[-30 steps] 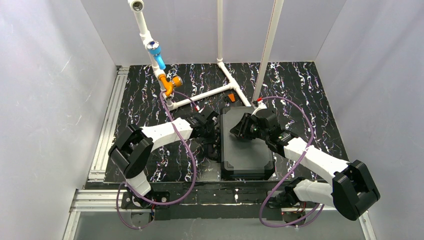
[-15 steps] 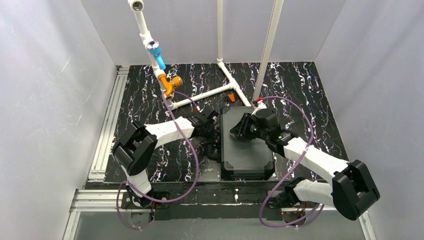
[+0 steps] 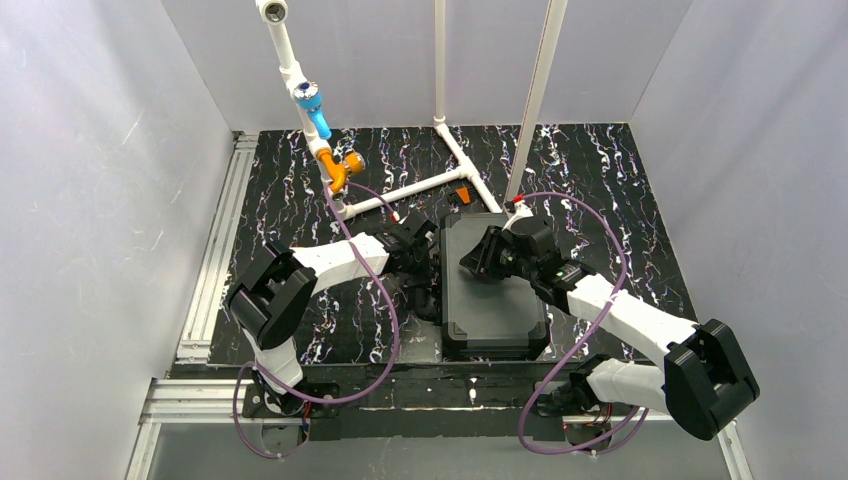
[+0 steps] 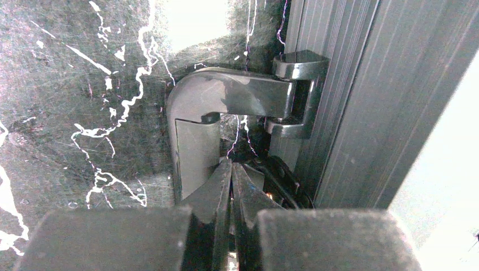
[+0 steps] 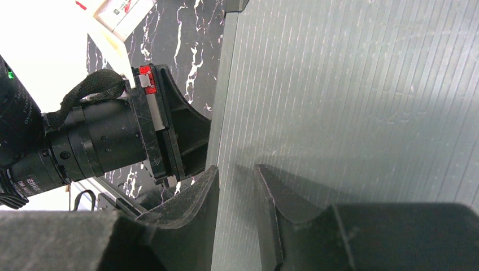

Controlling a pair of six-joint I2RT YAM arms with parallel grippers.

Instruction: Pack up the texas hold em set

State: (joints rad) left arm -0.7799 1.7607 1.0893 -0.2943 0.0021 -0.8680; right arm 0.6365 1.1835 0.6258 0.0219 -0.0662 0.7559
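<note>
The black poker case (image 3: 495,300) lies closed in the middle of the table. Its ribbed lid fills the right wrist view (image 5: 350,101). My right gripper (image 3: 478,258) rests on the lid near its left edge, its jaws a little apart with nothing between them (image 5: 236,175). My left gripper (image 3: 428,262) is at the case's left side. In the left wrist view it (image 4: 230,169) is shut, tips pressed together just under a grey carrying handle (image 4: 226,99) hinged to the ribbed case wall (image 4: 350,84).
A white pipe frame (image 3: 420,188) with orange (image 3: 340,170) and blue (image 3: 315,110) fittings stands behind the case. A small orange piece (image 3: 461,195) lies by the pipe. An aluminium rail (image 3: 215,270) runs along the left edge. Grey walls enclose the table.
The left arm's elbow has shifted slightly to the right. Both grippers and the case stay where they were.
</note>
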